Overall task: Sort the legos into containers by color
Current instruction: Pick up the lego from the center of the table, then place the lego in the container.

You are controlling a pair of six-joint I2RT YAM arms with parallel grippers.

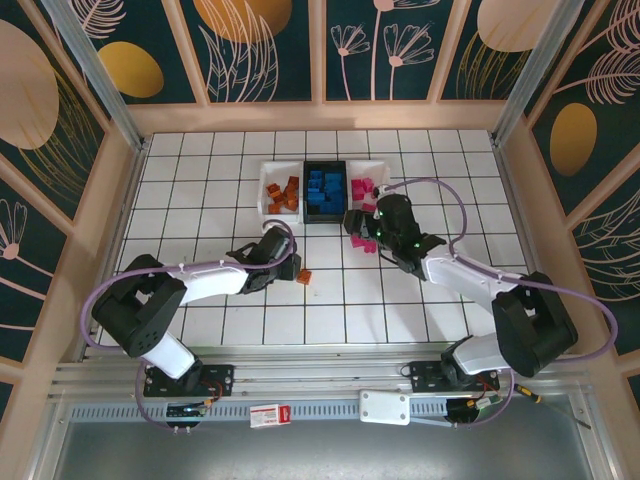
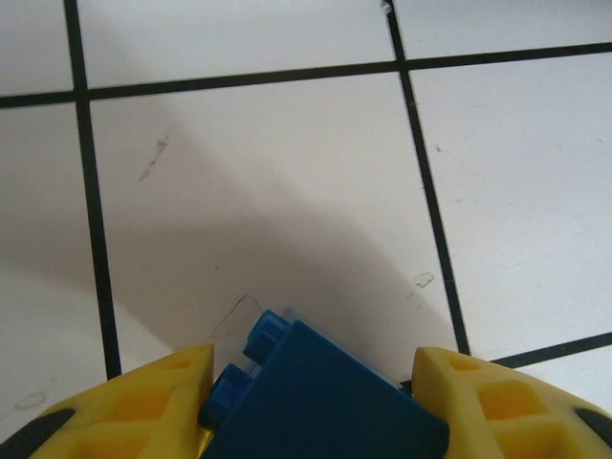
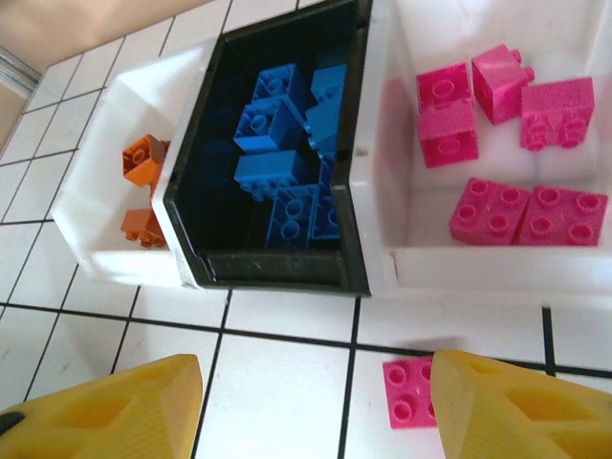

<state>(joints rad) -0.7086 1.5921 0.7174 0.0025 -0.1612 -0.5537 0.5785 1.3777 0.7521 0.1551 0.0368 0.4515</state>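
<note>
Left gripper [image 2: 311, 368] is drawn in on a blue brick [image 2: 325, 406] at bottom centre of the left wrist view. Both yellow fingers [image 2: 143, 411] meet it, the left-hand one against the studs. The brick sits skewed between the jaws, one corner forward. Right gripper [image 3: 316, 382] stands apart with nothing between its jaws, low in the right wrist view, in front of the three bins. The black bin [image 3: 287, 277], centre, holds blue bricks; the right-hand white bin [image 3: 459, 263] holds pink; the left-hand white bin [image 3: 110, 258] holds orange. Risks, as judged: the skewed hold could let the blue brick twist out on the way to the black bin. A slightly off release could drop it into a neighbouring bin, since the three stand wall to wall. Both arms reach toward the middle in the top view, so the left arm's path may crowd the right arm. A loose pink brick [image 3: 409, 392] lies just beside the right-hand finger and could be nudged away rather than caught. Unclear: the blue brick's lower part is cut off by the frame edge, so grip depth and whether it has left the table [image 2: 268, 191] cannot be told. An orange brick [image 1: 303, 275] lies near the left gripper in the top view. Brick counts in the bins are unreadable.
</note>
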